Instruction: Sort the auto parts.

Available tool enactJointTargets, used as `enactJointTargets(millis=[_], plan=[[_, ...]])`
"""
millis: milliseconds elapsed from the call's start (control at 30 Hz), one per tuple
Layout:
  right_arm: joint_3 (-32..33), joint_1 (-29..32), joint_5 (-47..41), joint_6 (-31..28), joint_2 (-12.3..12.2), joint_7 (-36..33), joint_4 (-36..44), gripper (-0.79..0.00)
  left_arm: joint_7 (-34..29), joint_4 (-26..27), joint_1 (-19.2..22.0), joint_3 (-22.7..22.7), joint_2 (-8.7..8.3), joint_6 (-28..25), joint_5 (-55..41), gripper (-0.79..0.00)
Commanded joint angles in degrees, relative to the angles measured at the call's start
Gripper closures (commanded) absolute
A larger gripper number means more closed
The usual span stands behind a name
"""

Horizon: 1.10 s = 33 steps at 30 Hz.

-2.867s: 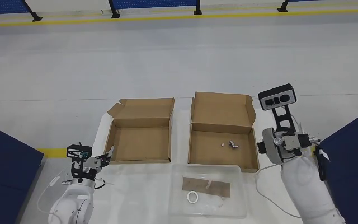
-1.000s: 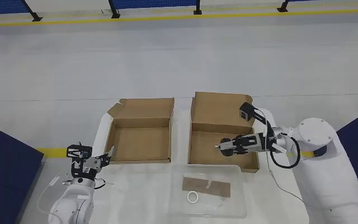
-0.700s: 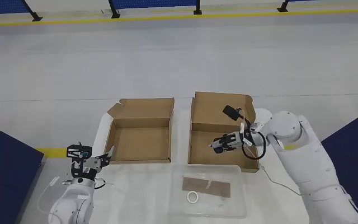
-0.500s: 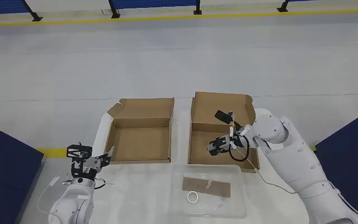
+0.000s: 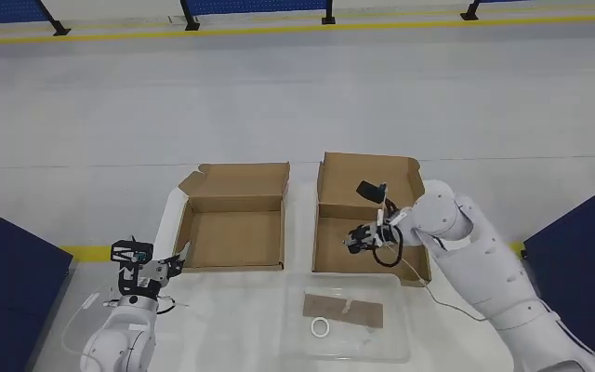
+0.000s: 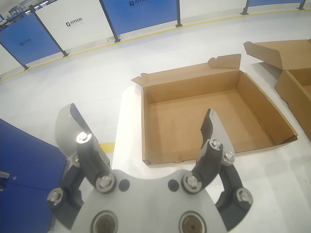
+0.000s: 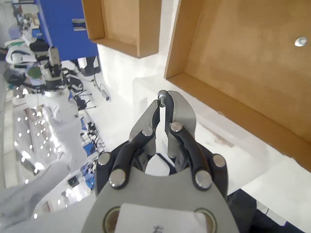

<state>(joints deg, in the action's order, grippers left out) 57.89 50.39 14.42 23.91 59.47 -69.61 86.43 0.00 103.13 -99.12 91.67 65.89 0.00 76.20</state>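
While the right gripper is pinching one small silver metal screw at its very fingertips, it may be risking a slip short of the brown cardboard box just beyond the fingers, where one small round silver part is lying. A second brown cardboard box is sitting farther off. The left gripper is hanging with fingers spread wide, holding nothing.

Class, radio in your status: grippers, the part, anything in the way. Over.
Right gripper shut on small screw, near right box. Left gripper open beside left box. Nothing blocking.
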Motion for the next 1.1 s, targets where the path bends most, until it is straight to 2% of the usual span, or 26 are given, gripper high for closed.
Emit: enactJointTargets(millis=[0,233,367,733,1067], plan=[[-3.03,-2.25,1.36,2.28,0.85,1.53,-1.86,0.000,0.00,0.00,0.00,0.00,0.00,0.00,0.00,-0.785],[-13.27,-9.99,6.47,10.38,4.54,4.83,-11.51,0.000,0.00,0.00,0.00,0.00,0.00,0.00,0.00,-0.785],[-17.61,-12.39,7.72,12.64,6.50,5.66,-16.24,0.000,0.00,0.00,0.00,0.00,0.00,0.00,0.00,-0.785],[-18.05,-12.11,8.43,12.46,6.64,6.92,-16.66,0.000,0.00,0.00,0.00,0.00,0.00,0.00,0.00,-0.785],[-21.97,-12.19,8.76,17.76,9.92,13.49,-23.50,0.000,0.00,0.00,0.00,0.00,0.00,0.00,0.00,-0.785]])
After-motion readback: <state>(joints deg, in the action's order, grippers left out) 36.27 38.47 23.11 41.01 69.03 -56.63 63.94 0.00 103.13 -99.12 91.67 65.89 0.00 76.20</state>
